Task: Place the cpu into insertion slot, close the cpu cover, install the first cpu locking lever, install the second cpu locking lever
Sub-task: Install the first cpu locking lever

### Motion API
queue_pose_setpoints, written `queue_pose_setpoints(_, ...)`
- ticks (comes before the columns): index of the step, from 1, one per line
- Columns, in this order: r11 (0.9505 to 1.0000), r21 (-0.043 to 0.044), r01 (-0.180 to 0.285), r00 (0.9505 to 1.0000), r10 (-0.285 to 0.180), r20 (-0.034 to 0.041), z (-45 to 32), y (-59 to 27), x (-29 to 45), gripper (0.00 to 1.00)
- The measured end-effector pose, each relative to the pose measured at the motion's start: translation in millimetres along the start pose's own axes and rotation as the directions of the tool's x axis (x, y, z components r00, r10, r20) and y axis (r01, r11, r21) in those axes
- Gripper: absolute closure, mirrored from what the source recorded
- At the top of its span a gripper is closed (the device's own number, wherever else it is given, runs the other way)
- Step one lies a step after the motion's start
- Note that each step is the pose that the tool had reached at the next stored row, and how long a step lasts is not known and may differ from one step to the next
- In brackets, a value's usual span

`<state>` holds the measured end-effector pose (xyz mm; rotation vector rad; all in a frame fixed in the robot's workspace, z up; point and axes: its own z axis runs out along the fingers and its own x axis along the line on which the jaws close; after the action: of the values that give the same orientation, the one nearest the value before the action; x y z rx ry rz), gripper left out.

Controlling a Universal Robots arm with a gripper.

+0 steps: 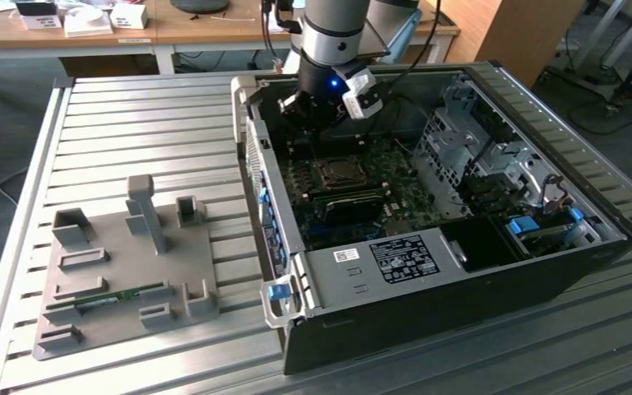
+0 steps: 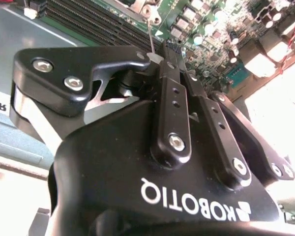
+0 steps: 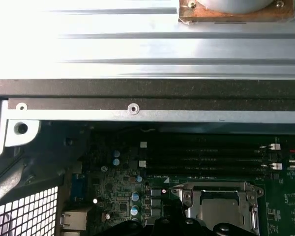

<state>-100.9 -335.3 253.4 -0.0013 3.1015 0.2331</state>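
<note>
The insertion slot (image 1: pixel 338 173) sits mid-motherboard inside the open computer case (image 1: pixel 426 280). In the first wrist view the cpu cover (image 3: pixel 192 197) lies flat over it, and the grey top of the cpu (image 3: pixel 226 210) shows through its window. My gripper (image 1: pixel 313 122) hangs over the board just beyond the slot's far side. In the second wrist view the gripper (image 2: pixel 174 61) has its black fingers (image 2: pixel 171 98) pressed together. A thin metal lever rod (image 2: pixel 150 34) stands up right at the tips; whether it is clamped I cannot tell.
Long black memory slots (image 3: pixel 211 157) run beside the socket, near the case's wall (image 3: pixel 137 98). Drive cages (image 1: pixel 480 156) fill the case on the exterior view's right. A grey fixture plate (image 1: pixel 118 271) with upright blocks lies on the slatted metal table (image 1: pixel 141 123).
</note>
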Motion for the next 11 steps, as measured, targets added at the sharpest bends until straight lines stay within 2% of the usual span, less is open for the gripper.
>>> queue_pose_setpoints(3,1.0000,-0.0004,0.000,1.0000,0.000,0.0001,0.0,-0.1,1.0,0.89)
queue_pose_setpoints(11,1.0000,-0.0002,0.000,1.0000,0.000,0.0004,-0.1,-0.1,13.3,0.89)
